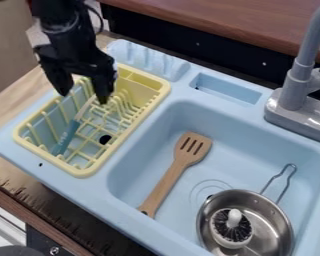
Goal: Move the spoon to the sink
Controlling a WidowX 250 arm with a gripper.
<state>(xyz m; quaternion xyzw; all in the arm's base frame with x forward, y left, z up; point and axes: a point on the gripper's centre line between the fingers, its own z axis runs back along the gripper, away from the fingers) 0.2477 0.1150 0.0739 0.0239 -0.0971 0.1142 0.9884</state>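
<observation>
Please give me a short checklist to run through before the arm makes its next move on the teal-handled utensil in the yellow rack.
1. Gripper over the rack: ok, above its far half.
2. Fingers apart, ready to grasp: ok.
3. Teal-handled utensil is the spoon: cannot tell; its pale far end is hard to make out among the wires.
4. Utensil already in the sink: not ok, it lies in the rack.
5. Room in the sink: ok, bare floor shows between the wooden slotted spatula and the faucet side.
6. Sink free of other items: not ok; it holds the spatula and a metal pot with a brush inside.
</observation>
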